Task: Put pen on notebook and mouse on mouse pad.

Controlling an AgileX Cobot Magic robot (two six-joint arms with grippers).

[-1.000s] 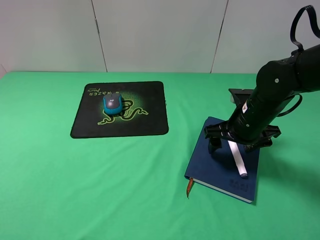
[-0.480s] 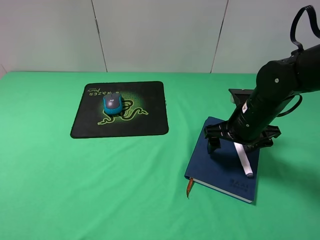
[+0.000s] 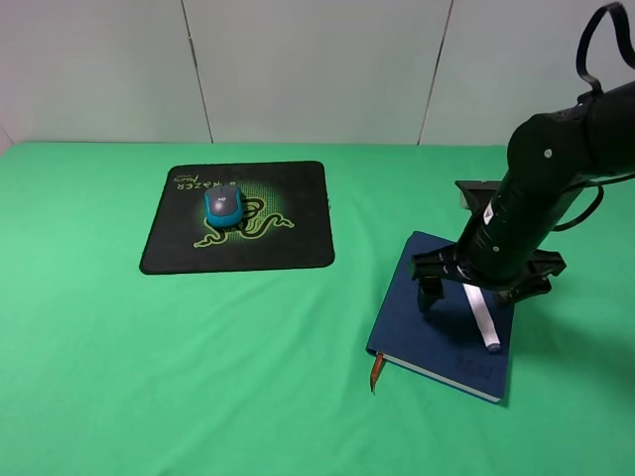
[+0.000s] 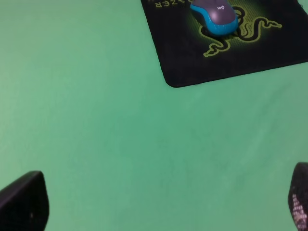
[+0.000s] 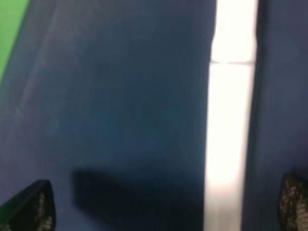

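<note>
On the notebook (image 3: 442, 322) the pen (image 3: 483, 317) lies free, rolled slightly rightward. Above it the right hand (image 3: 481, 290) stays low, spread wide.

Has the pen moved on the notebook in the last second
Yes. The pen has shifted slightly toward the right edge of the notebook, and it now lies free between the open right gripper jaws.

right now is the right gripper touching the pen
Apart. The right wrist view shows the pen lying on the notebook between wide-open fingertips, with bare cover at each side.
</note>
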